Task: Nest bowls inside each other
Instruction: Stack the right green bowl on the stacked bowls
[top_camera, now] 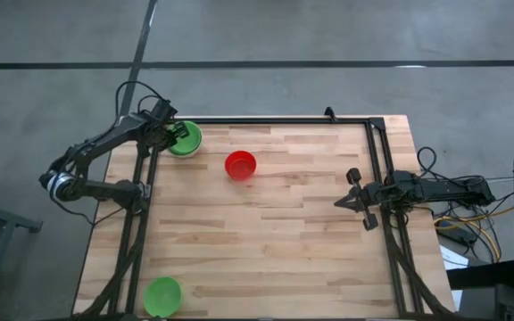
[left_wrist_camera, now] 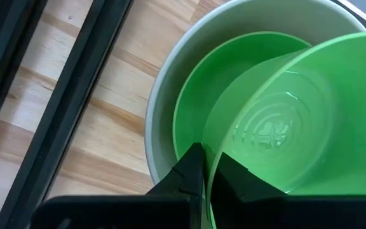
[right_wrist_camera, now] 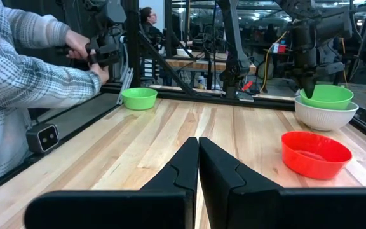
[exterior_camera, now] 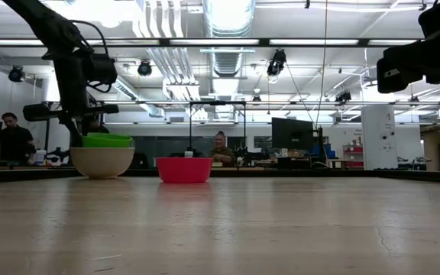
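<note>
Green bowls [top_camera: 162, 295] (1 red bowl [top_camera: 240, 165])

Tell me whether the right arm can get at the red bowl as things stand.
Probably yes. The red bowl stands alone on bare tabletop, and nothing lies between it and the right gripper, which waits shut at the table's right side. The left gripper is busy at the grey-white bowl, well aside.

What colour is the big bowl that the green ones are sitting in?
Grey-white: the outer bowl holds the green bowls. Right wrist view shows it best.
</note>
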